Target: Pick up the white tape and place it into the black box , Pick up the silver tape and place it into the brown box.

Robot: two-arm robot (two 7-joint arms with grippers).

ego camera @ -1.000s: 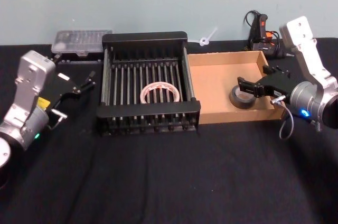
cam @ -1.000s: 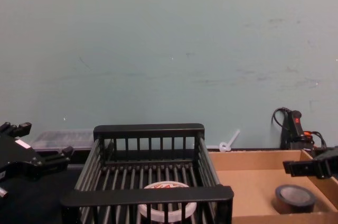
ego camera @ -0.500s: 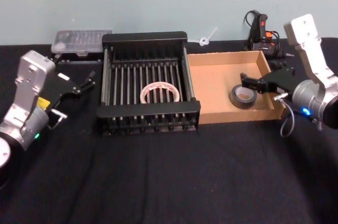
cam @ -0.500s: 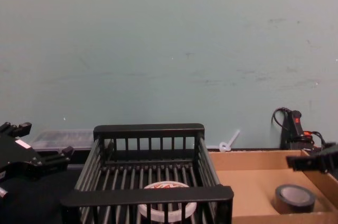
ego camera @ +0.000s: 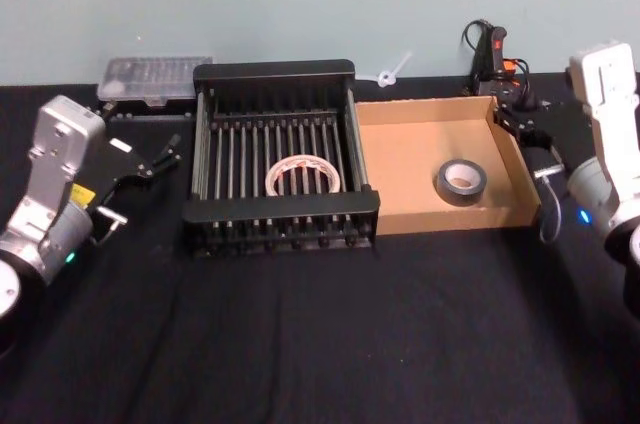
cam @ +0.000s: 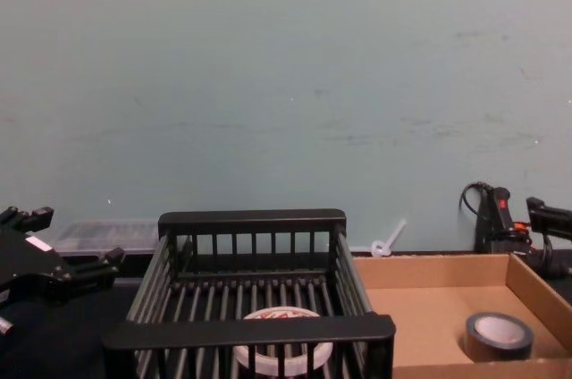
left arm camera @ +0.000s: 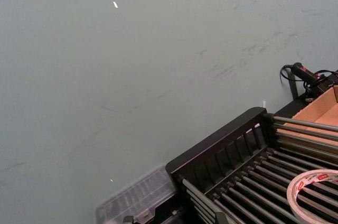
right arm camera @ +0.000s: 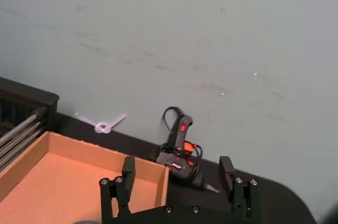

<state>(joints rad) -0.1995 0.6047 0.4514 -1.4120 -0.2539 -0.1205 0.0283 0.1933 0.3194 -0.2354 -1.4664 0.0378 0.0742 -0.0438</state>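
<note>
Both tapes look sorted, white tape (ego camera: 300,175) in the black box (ego camera: 275,72) mid-frame, silver tape (ego camera: 460,180) in the brown box (ego camera: 424,108), so the right gripper (right arm camera: 179,182), jaws spread wide and empty, is best pulled straight clear.

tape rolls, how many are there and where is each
2. The white tape lies flat on the barred floor of the black box. The silver tape lies flat in the brown box, toward its right side. No others are visible.
</note>
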